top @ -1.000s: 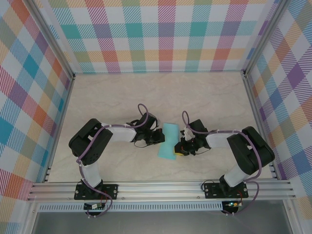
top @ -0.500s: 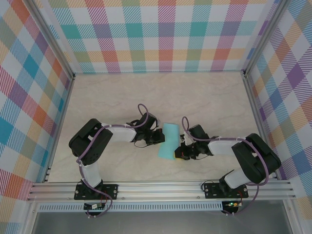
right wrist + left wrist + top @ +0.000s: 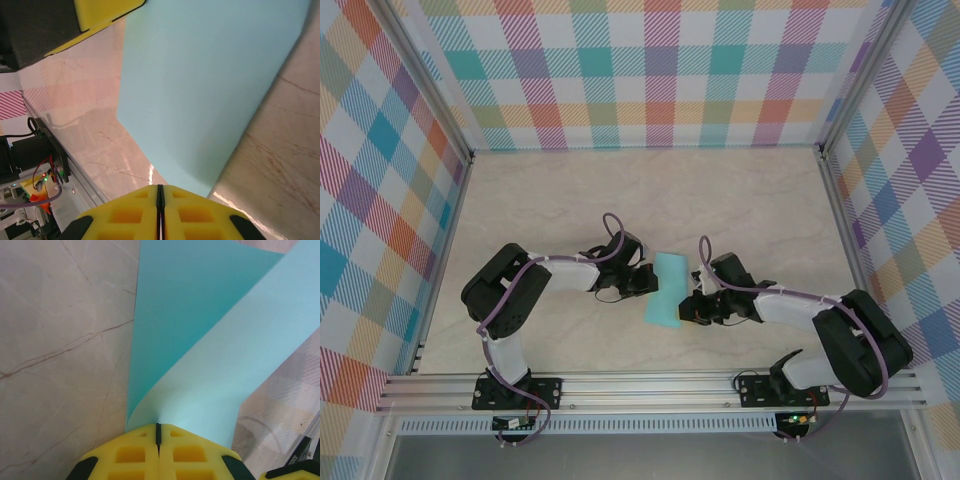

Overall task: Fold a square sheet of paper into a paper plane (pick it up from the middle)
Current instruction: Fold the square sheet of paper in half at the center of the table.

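Two grippers flank the paper plane (image 3: 668, 288), which lies on the table (image 3: 570, 200) with its long axis pointing away from the near edge. The left gripper (image 3: 647, 283) is closed on its left edge; the right gripper (image 3: 688, 309), jaws together, sits at its near right corner. Whether that one pinches paper is unclear.

Light cyan paper plane (image 3: 669, 290); beige, brown-veined marble table (image 3: 570, 200); pastel multicolour plaid walls (image 3: 640, 70).

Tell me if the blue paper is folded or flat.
Folded. From the left wrist, the paper has an upper layer curving over a lower one, meeting at the shut left gripper; from above, a narrow strip.
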Motion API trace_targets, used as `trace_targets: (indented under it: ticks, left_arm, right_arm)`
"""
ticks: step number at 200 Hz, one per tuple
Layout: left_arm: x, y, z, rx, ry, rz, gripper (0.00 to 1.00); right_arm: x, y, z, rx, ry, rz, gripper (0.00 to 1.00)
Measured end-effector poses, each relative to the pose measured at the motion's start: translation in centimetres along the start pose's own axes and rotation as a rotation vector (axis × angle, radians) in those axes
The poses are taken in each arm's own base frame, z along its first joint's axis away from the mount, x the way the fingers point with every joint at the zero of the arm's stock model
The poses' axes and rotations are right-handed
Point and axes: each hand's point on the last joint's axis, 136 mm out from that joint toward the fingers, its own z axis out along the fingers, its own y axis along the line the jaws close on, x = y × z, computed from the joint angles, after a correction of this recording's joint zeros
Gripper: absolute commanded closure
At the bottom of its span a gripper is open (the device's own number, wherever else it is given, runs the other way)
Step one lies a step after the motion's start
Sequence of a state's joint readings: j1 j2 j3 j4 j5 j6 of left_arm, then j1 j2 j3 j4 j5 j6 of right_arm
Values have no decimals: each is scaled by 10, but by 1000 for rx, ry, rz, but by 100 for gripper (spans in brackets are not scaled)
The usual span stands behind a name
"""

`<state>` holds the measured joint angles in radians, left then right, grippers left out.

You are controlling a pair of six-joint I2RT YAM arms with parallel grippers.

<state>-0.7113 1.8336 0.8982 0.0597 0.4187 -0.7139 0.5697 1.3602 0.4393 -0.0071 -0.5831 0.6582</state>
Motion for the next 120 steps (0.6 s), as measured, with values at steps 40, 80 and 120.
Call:
trace_targets:
  ticks: [40, 80, 120]
  left_arm:
    - [0, 0, 0, 0, 0, 0, 100]
    - [0, 0, 0, 0, 0, 1, 100]
    - [0, 0, 0, 0, 1, 3, 100]
  right_arm:
    - [4, -6, 7, 5, 31, 31, 89]
    - [12, -21, 12, 56, 60, 66, 89]
    - [13, -24, 9, 76, 54, 56, 89]
